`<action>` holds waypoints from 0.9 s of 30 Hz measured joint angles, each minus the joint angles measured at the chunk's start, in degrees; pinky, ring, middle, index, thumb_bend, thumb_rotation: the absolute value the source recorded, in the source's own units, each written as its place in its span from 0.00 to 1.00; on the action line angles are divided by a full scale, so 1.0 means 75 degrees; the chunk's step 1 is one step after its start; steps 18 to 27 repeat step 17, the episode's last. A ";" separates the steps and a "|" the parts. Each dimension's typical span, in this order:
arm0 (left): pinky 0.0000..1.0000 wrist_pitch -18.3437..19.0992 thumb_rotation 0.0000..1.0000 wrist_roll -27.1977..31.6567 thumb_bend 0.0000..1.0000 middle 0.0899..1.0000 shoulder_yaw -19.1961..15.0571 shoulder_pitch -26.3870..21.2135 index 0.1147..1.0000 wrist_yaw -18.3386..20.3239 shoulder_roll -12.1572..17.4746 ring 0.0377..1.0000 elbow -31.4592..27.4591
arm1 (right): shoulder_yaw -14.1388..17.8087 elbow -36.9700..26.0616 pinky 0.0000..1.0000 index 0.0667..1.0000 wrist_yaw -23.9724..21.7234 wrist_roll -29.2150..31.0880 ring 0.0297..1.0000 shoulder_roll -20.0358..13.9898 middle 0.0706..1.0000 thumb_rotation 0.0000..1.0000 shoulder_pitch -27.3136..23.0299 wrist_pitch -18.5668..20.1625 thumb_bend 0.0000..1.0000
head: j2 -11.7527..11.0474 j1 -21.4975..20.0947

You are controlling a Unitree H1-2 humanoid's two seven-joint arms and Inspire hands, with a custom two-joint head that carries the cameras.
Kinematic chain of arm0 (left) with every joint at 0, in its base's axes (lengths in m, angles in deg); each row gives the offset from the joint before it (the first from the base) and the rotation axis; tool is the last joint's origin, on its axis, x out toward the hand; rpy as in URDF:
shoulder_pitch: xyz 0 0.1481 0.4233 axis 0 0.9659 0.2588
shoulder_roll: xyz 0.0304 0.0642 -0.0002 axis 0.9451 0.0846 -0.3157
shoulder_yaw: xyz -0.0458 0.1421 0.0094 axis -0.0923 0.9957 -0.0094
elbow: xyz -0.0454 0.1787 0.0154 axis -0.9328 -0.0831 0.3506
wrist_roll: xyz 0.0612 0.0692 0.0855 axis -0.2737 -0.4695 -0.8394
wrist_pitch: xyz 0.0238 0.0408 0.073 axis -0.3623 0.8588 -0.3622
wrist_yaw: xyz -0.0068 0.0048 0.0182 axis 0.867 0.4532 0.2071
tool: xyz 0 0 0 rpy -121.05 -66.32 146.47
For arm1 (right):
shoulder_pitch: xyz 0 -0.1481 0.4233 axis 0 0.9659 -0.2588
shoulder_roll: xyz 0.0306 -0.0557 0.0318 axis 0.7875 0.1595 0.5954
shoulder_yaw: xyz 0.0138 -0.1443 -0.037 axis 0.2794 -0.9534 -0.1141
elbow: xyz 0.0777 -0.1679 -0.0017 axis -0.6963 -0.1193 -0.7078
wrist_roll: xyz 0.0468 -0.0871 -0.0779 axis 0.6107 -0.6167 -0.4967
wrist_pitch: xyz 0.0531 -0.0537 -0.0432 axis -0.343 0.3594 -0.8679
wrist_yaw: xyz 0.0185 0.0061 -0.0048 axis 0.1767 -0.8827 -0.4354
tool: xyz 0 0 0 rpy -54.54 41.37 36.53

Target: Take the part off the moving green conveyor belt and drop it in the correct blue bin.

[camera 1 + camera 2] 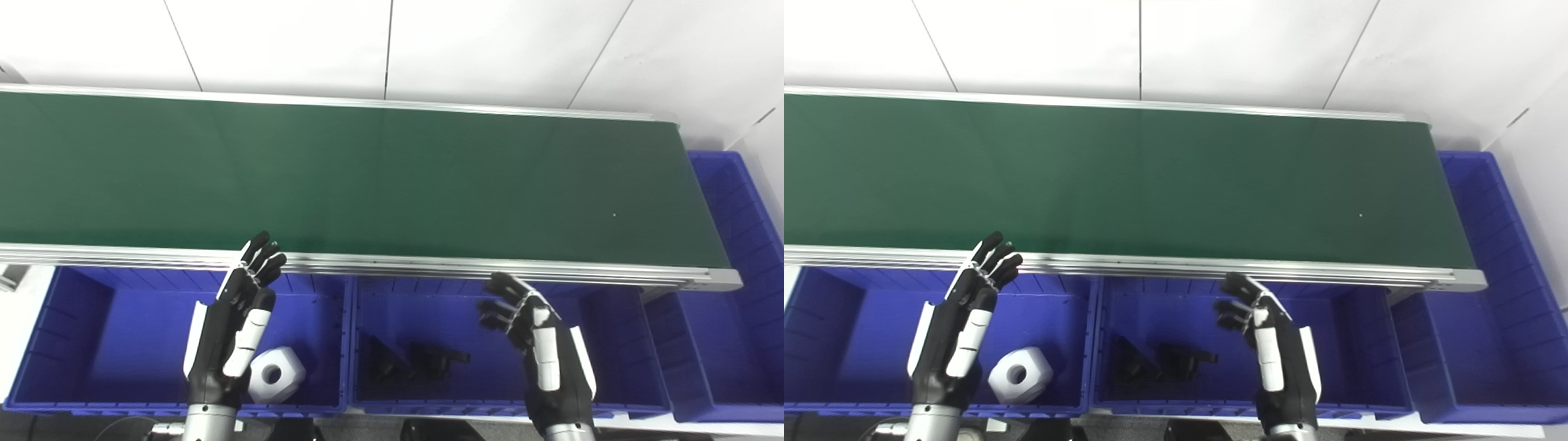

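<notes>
The green conveyor belt runs across the view and carries no part that I can see. My left hand is open and empty, fingers up, over the left blue bin near the belt's front rail. My right hand is open and empty over the middle blue bin. A white hexagonal part with a hole lies in the left bin. Black parts lie in the middle bin.
A third blue bin stands at the belt's right end and runs along its side. The belt's aluminium front rail lies between the bins and the belt. A white tiled wall is behind.
</notes>
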 measured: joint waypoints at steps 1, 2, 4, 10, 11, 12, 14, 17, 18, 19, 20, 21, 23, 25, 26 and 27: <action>0.97 -0.0078 0.78 0.0000 0.70 0.95 0.0038 0.0001 0.91 0.0005 0.0002 0.93 0.0047 | -0.0071 0.0095 0.80 0.79 0.0062 -0.0009 0.84 -0.0089 0.87 0.96 -0.0044 -0.0278 0.85 | -0.0001 0.0000; 0.97 -0.0163 0.78 0.0001 0.71 0.96 0.0066 0.0003 0.92 0.0012 0.0005 0.94 0.0103 | -0.0126 0.0186 0.80 0.79 0.0102 -0.0022 0.85 -0.0174 0.88 0.95 -0.0084 -0.0562 0.84 | -0.0082 0.0000; 0.97 -0.0312 0.78 0.0002 0.70 0.97 0.0091 0.0019 0.92 0.0025 0.0028 0.95 0.0169 | -0.0218 0.0325 0.81 0.80 0.0203 -0.0096 0.86 -0.0312 0.89 0.95 -0.0127 -0.0954 0.83 | -0.0106 0.0000; 0.96 -0.0650 0.81 -0.0172 0.70 1.00 0.0087 0.0082 0.92 0.0027 0.0064 0.97 0.0368 | -0.0405 0.0779 0.83 0.84 0.0533 -0.0380 0.87 -0.0549 0.91 0.93 -0.0128 -0.1630 0.80 | -0.0434 0.0094; 0.96 -0.0657 0.81 -0.0182 0.71 1.00 0.0080 0.0081 0.92 0.0027 0.0065 0.97 0.0389 | -0.0440 0.0802 0.83 0.84 0.0571 -0.0410 0.88 -0.0580 0.91 0.94 -0.0128 -0.1684 0.80 | -0.0504 0.0105; 0.96 -0.0662 0.81 -0.0186 0.71 1.00 0.0077 0.0082 0.92 0.0027 0.0069 0.98 0.0394 | -0.0468 0.0807 0.83 0.85 0.0605 -0.0438 0.87 -0.0601 0.92 0.94 -0.0129 -0.1729 0.80 | -0.0528 0.0106; 0.96 -0.0698 0.81 -0.0251 0.71 1.00 0.0061 0.0081 0.93 0.0022 0.0072 0.98 0.0396 | -0.0522 0.0854 0.82 0.85 0.0697 -0.0512 0.87 -0.0642 0.92 0.93 -0.0143 -0.1854 0.80 | -0.0598 0.0141; 0.96 -0.0846 0.81 -0.0363 0.70 1.00 0.0014 0.0082 0.95 -0.0018 0.0058 0.98 0.0419 | -0.0561 0.1038 0.82 0.86 0.0809 -0.0586 0.86 -0.0716 0.92 0.94 -0.0193 -0.2040 0.80 | -0.0657 0.0164; 0.96 -0.0846 0.81 -0.0363 0.70 1.00 0.0014 0.0082 0.95 -0.0018 0.0058 0.98 0.0419 | -0.0561 0.1038 0.82 0.86 0.0809 -0.0586 0.86 -0.0716 0.92 0.94 -0.0193 -0.2040 0.80 | -0.0657 0.0164; 0.96 -0.0846 0.81 -0.0363 0.70 1.00 0.0014 0.0082 0.95 -0.0018 0.0058 0.98 0.0419 | -0.0561 0.1038 0.82 0.86 0.0809 -0.0586 0.86 -0.0716 0.92 0.94 -0.0193 -0.2040 0.80 | -0.0657 0.0164; 0.96 -0.0846 0.81 -0.0363 0.70 1.00 0.0014 0.0082 0.95 -0.0018 0.0058 0.98 0.0419 | -0.0561 0.1038 0.82 0.86 0.0809 -0.0586 0.86 -0.0716 0.92 0.94 -0.0193 -0.2040 0.80 | -0.0657 0.0164; 0.96 -0.0846 0.81 -0.0363 0.70 1.00 0.0014 0.0082 0.95 -0.0018 0.0058 0.98 0.0419 | -0.0561 0.1038 0.82 0.86 0.0809 -0.0586 0.86 -0.0716 0.92 0.94 -0.0193 -0.2040 0.80 | -0.0657 0.0164; 0.96 -0.0846 0.81 -0.0363 0.70 1.00 0.0014 0.0082 0.95 -0.0018 0.0058 0.98 0.0419 | -0.0561 0.1038 0.82 0.86 0.0809 -0.0586 0.86 -0.0716 0.92 0.94 -0.0193 -0.2040 0.80 | -0.0657 0.0164; 0.96 -0.0846 0.81 -0.0363 0.70 1.00 0.0014 0.0082 0.95 -0.0018 0.0058 0.98 0.0419 | -0.0561 0.1038 0.82 0.86 0.0809 -0.0586 0.86 -0.0716 0.92 0.94 -0.0193 -0.2040 0.80 | -0.0657 0.0164; 0.96 -0.0846 0.81 -0.0363 0.70 1.00 0.0014 0.0082 0.95 -0.0018 0.0058 0.98 0.0419 | -0.0561 0.1038 0.82 0.86 0.0809 -0.0586 0.86 -0.0716 0.92 0.94 -0.0193 -0.2040 0.80 | -0.0657 0.0164; 0.96 -0.0846 0.81 -0.0363 0.70 1.00 0.0014 0.0082 0.95 -0.0018 0.0058 0.98 0.0419 | -0.0561 0.1038 0.82 0.86 0.0809 -0.0586 0.86 -0.0716 0.92 0.94 -0.0193 -0.2040 0.80 | -0.0657 0.0164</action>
